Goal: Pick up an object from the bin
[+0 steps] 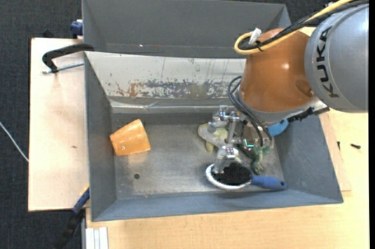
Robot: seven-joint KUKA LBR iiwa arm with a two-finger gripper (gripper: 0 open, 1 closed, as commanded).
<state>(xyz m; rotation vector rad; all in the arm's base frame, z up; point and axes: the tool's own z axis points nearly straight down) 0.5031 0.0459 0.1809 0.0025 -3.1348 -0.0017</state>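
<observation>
My gripper (227, 151) hangs low at the bin's right side, its metal fingers pointing down just above a round black brush head with a white rim (229, 175). That brush has a blue handle (269, 183) running to the right. A pale yellowish lump (211, 133) lies just left of the fingers, partly hidden behind them. Nothing is visibly clamped between the fingers, and their spread is hard to read.
An orange cup-shaped piece (130, 137) lies on its side at the bin's left. A blue thing (279, 127) peeks out under the arm's orange cover at the right wall. The arm covers the bin's upper right.
</observation>
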